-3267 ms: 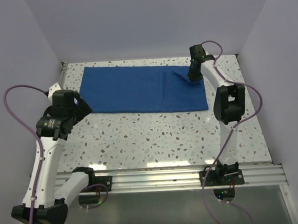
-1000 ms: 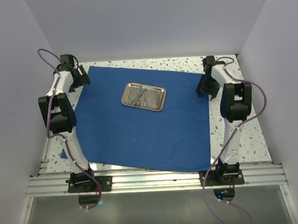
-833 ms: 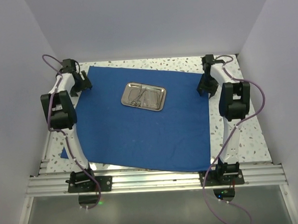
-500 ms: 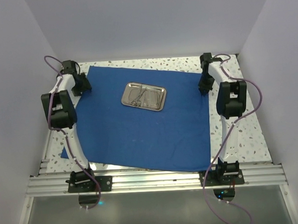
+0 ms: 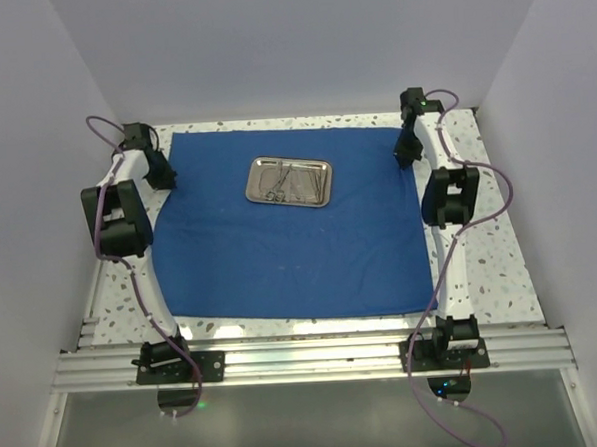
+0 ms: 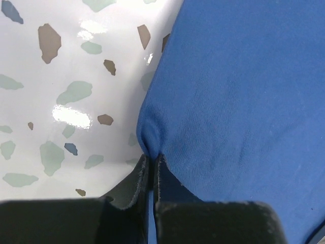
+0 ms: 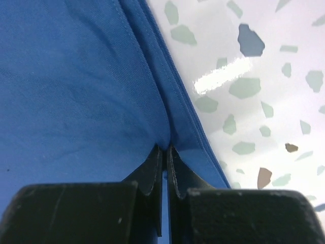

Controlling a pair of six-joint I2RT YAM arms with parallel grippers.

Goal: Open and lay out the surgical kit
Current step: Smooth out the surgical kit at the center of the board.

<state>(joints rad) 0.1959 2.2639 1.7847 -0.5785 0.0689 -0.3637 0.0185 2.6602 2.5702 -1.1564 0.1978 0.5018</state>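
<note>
Surgical kit cloth (image 6: pixel 244 101) is pinched at its left edge by the left pincer (image 6: pixel 151 158), jaws pressed together on a small fold. The right pincer (image 7: pixel 165 151) grips the hemmed right edge likewise. The cloth lies spread flat on the counter (image 5: pixel 491 263), with the steel tray (image 5: pixel 322 194) and instruments (image 5: pixel 276 182) near its far edge. Bare counter borders both sides.

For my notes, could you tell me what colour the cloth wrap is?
The cloth wrap is plain royal blue; top external view.

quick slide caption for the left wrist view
Left gripper shut on the edge of the blue cloth wrap, speckled table alongside.
</note>
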